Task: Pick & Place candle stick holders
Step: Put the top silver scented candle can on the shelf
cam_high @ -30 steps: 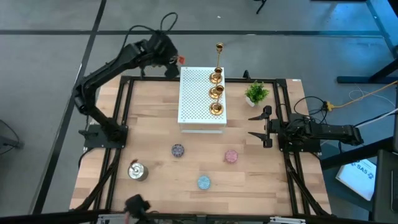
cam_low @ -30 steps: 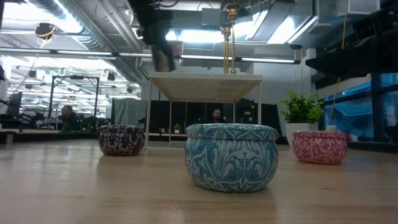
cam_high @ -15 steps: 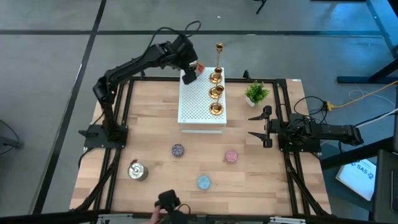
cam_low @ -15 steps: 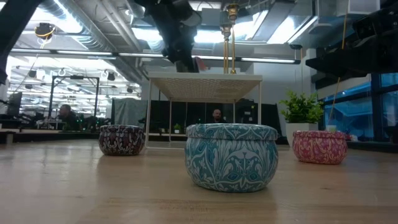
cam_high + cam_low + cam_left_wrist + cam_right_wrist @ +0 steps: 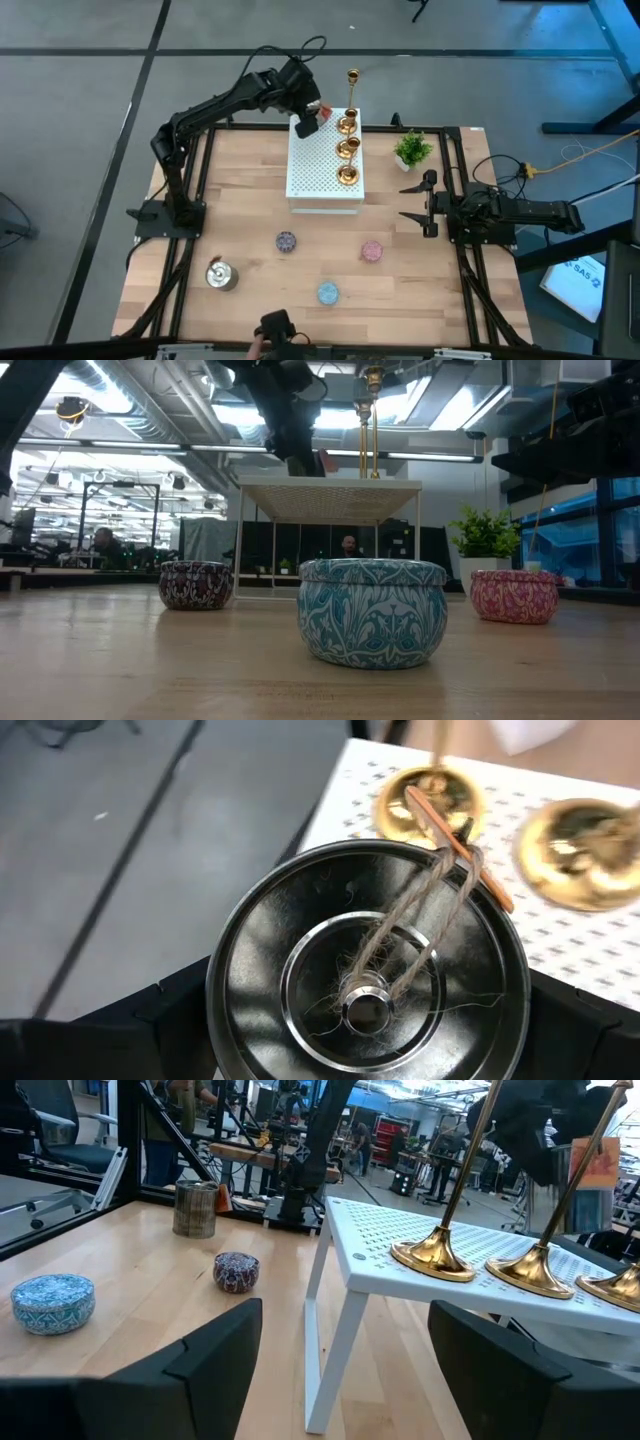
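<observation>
Three gold candle stick holders [image 5: 347, 148] stand in a row on the white perforated box [image 5: 310, 170]; the tall thin one [image 5: 352, 85] is at its far end. My left gripper [image 5: 306, 120] hangs over the box's far left corner, shut on a silvery cup [image 5: 370, 960] that carries twine and an orange tag. A second silvery cup [image 5: 221, 274] stands on the table near the left edge. Three small round tins, dark [image 5: 286, 241], pink [image 5: 372, 251] and blue [image 5: 327, 293], sit on the near half. My right gripper [image 5: 418, 203] waits open at the right edge. My left gripper pinches the silvery cup's outer wall [image 5: 225, 990] between its two fingers [image 5: 170, 1020], one on each side. The fingers slant down from the table's far left side. The cup's hollow round face looks back at the wrist camera, and it is held above the box's top [image 5: 330, 485].
A small green potted plant [image 5: 412, 150] stands right of the box. The box rests on thin legs [image 5: 335, 1350] with open space under it. A dark object [image 5: 275, 328] shows at the table's near edge. Bare wood lies between the tins.
My left gripper has swung with the silvery cup from beyond the table's far left corner toward the white box, sinking a little and tipping further down. It has stayed almost still over the box's far left corner for the last half second. The dark object at the near edge has shifted right.
</observation>
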### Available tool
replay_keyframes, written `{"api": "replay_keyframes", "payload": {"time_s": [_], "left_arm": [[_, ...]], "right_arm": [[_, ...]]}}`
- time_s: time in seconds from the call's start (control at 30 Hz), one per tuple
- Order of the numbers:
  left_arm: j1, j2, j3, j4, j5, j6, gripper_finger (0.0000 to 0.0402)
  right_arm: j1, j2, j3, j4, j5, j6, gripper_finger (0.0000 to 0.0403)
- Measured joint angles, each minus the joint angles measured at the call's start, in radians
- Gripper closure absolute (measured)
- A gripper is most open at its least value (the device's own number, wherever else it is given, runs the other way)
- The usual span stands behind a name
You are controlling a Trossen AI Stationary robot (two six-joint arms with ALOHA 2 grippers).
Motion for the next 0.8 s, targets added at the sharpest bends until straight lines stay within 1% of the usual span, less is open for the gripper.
{"api": "replay_keyframes", "payload": {"time_s": [0.17, 0.23, 0.3, 0.4, 0.5, 0.8], "left_arm": [[-0.002, 0.000, 0.000, 0.000, 0.127, -0.002, 0.0050], [-0.005, 0.000, 0.000, -0.001, 0.155, -0.009, 0.0050], [-0.011, 0.000, 0.000, 0.000, 0.141, -0.009, 0.0050], [-0.018, 0.000, 0.000, 0.001, 0.087, -0.009, 0.0050], [-0.017, 0.003, 0.000, 0.001, 0.056, -0.022, 0.0050], [-0.013, 0.027, 0.000, 0.033, 0.051, -0.036, 0.0050]], "right_arm": [[0.000, 0.000, 0.000, 0.000, 0.000, 0.000, 0.0112], [0.000, 0.000, 0.000, 0.000, 0.000, 0.000, 0.0112], [0.000, 0.000, 0.000, 0.000, 0.000, 0.000, 0.0112], [0.000, 0.000, 0.000, 0.000, 0.000, 0.000, 0.0112], [0.000, 0.000, 0.000, 0.000, 0.000, 0.000, 0.0112], [0.000, 0.000, 0.000, 0.000, 0.000, 0.000, 0.0112]]}}
